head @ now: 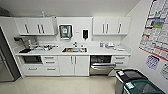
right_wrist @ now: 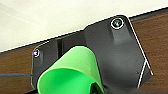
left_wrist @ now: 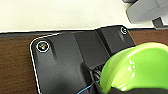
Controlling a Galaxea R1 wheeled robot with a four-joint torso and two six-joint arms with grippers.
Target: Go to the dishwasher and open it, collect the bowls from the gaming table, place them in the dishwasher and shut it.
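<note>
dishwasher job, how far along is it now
Done: the dishwasher stands open, its door hanging down. In hand: a green bowl at the left wrist and another green bowl at the right wrist. Left: loading both into the dishwasher and closing it.

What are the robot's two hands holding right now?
Left end effector: shut on a lime green bowl.
Right end effector: shut on a green bowl.

White counter (head: 95, 51): sink (head: 74, 50) set in middle, clutter at both ends
</note>
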